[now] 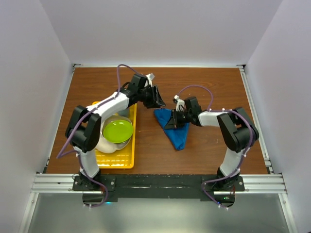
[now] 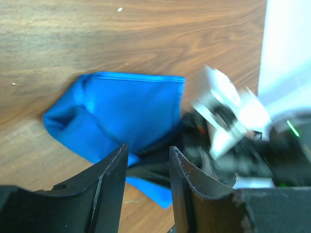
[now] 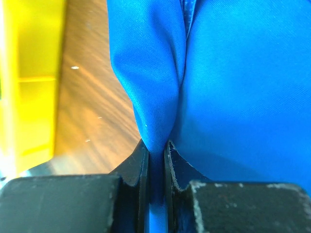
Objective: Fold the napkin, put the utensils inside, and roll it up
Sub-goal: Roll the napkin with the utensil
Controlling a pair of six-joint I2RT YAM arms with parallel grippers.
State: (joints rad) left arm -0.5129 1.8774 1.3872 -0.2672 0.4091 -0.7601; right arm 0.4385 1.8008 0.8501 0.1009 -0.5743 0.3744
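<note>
Napkin (image 1: 174,130) lies folded to a rough triangle at centre of the overhead frame, right of the yellow tray (image 1: 116,164). Right gripper (image 3: 155,145) pinches a raised pleat of it, jaws nearly together, probably to draw the fold over. Left gripper (image 2: 146,158) hangs over the cloth's upper-left corner, jaws parted, holding nothing. Only the right wrist view confirms the pinch; overhead, the arm hides it. Fork not visible in any view.

Blue napkin (image 3: 233,97): woven cloth, fine weave, soft, faint sheen.
Brown desk (image 2: 97,34): wood grain, smooth, satin finish.
Yellow tray (image 3: 29,73): plastic, smooth, glossy.
Black fingers (image 2: 109,189) of left end effector (image 2: 148,151): hard matt plastic, rough chipped edges.
</note>
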